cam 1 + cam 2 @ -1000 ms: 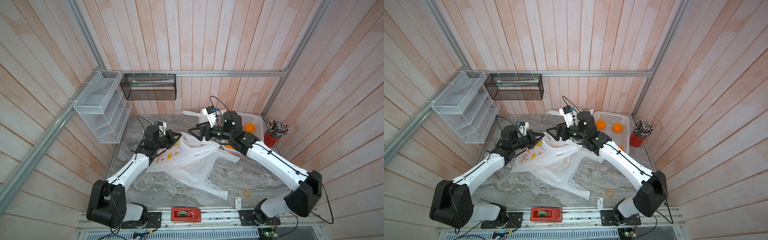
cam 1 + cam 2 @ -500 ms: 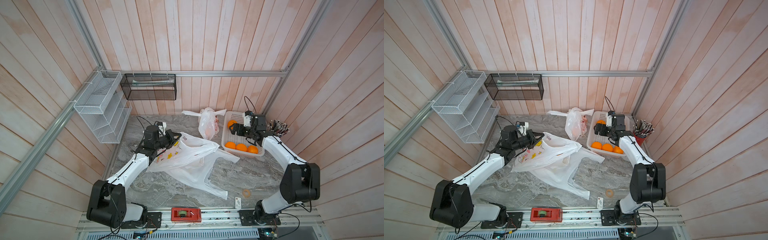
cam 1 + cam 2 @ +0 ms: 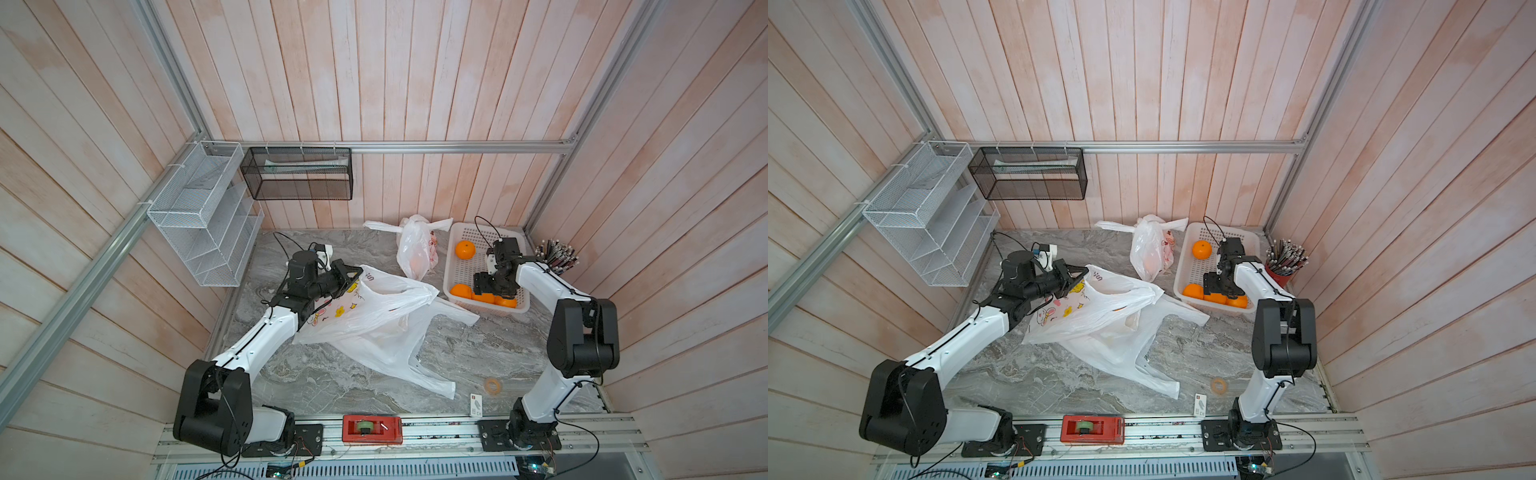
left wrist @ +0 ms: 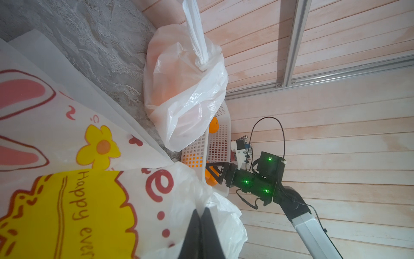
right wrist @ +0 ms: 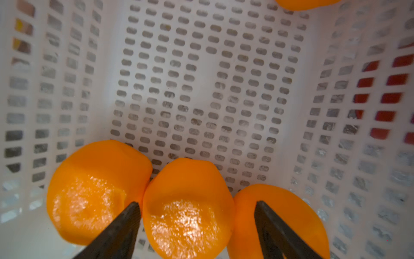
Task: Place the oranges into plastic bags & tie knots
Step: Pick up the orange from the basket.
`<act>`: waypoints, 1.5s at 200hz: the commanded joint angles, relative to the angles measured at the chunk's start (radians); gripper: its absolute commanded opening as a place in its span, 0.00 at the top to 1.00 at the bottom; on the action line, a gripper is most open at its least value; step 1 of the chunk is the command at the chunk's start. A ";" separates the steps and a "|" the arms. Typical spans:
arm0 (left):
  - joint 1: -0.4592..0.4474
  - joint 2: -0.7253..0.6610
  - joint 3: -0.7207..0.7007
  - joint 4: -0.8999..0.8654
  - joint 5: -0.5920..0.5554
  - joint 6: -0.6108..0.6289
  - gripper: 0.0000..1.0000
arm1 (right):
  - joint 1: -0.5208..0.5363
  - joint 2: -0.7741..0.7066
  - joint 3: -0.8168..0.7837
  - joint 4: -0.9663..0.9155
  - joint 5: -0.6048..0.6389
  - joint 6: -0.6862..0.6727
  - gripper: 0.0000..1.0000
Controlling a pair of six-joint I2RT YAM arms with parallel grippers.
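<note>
right fingers (image 5: 122,224) stood apart, straddling the middle orange (image 5: 188,208) in the basket (image 5: 201,89), set for a pick. left fingers (image 4: 195,233) were clamped together on the rim of the printed bag (image 3: 374,307) on the table (image 3: 478,357), apparently to hold its mouth raised for loading.

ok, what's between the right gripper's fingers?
The middle orange of three in the white basket, shown in the right wrist view; the open right gripper straddles it.

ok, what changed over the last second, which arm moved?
The right claw swung from over the printed bag into the white basket; it is open, astride the middle orange of the near row, nothing gripped yet. Unchanged: left claw shut on the printed bag's rim, tied bag in place.
</note>
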State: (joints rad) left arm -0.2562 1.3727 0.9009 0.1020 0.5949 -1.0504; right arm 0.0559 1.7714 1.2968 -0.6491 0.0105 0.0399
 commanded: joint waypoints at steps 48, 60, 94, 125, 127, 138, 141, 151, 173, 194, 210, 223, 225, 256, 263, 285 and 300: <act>0.005 -0.017 -0.007 -0.005 -0.004 0.024 1.00 | -0.043 0.076 0.152 -0.202 -0.178 -0.375 0.11; 0.005 -0.018 -0.007 -0.007 -0.004 0.026 1.00 | -0.042 0.090 0.176 -0.251 -0.194 -0.418 0.09; 0.005 -0.017 -0.004 -0.010 -0.004 0.030 1.00 | -0.047 0.111 0.204 -0.340 -0.165 -0.472 0.05; 0.006 -0.013 -0.002 -0.007 -0.001 0.032 1.00 | -0.046 0.133 0.213 -0.331 -0.125 -0.494 0.02; 0.006 -0.012 -0.002 -0.006 -0.001 0.033 1.00 | -0.047 0.137 0.216 -0.329 -0.120 -0.494 0.02; 0.006 -0.009 -0.001 -0.005 0.000 0.030 1.00 | -0.045 0.160 0.228 -0.328 -0.093 -0.497 0.02; 0.007 -0.009 -0.001 -0.004 0.001 0.031 1.00 | -0.044 0.166 0.229 -0.324 -0.085 -0.499 0.02; 0.007 -0.008 -0.001 -0.001 0.003 0.029 1.00 | -0.042 0.188 0.238 -0.318 -0.073 -0.503 0.02; 0.006 -0.007 -0.002 -0.001 0.003 0.029 1.00 | -0.029 0.236 0.236 -0.300 -0.083 -0.521 0.02; 0.006 -0.009 -0.002 -0.003 0.003 0.029 1.00 | -0.024 0.267 0.218 -0.283 -0.077 -0.513 0.03; 0.006 -0.010 0.001 -0.008 0.003 0.033 1.00 | -0.025 0.274 0.211 -0.280 -0.078 -0.507 0.08; 0.006 -0.009 0.005 -0.013 0.003 0.035 1.00 | -0.025 0.262 0.208 -0.281 -0.081 -0.503 0.16; 0.006 -0.009 0.006 -0.013 0.003 0.035 1.00 | -0.024 0.258 0.208 -0.281 -0.082 -0.503 0.17; 0.006 -0.006 0.010 -0.013 0.003 0.036 1.00 | -0.024 0.174 0.217 -0.274 -0.111 -0.481 0.36; 0.007 -0.006 0.010 -0.013 0.003 0.036 1.00 | -0.026 0.147 0.217 -0.268 -0.120 -0.472 0.38; 0.006 -0.003 0.007 -0.008 0.007 0.040 1.00 | -0.025 0.050 0.201 -0.246 -0.154 -0.432 0.40; 0.007 0.001 0.006 -0.003 0.012 0.043 1.00 | -0.025 -0.025 0.192 -0.221 -0.197 -0.393 0.40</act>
State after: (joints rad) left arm -0.2550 1.3727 0.9009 0.0959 0.5957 -1.0355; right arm 0.0277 1.8782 1.5024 -0.9020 -0.1104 -0.4194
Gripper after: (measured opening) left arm 0.047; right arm 0.648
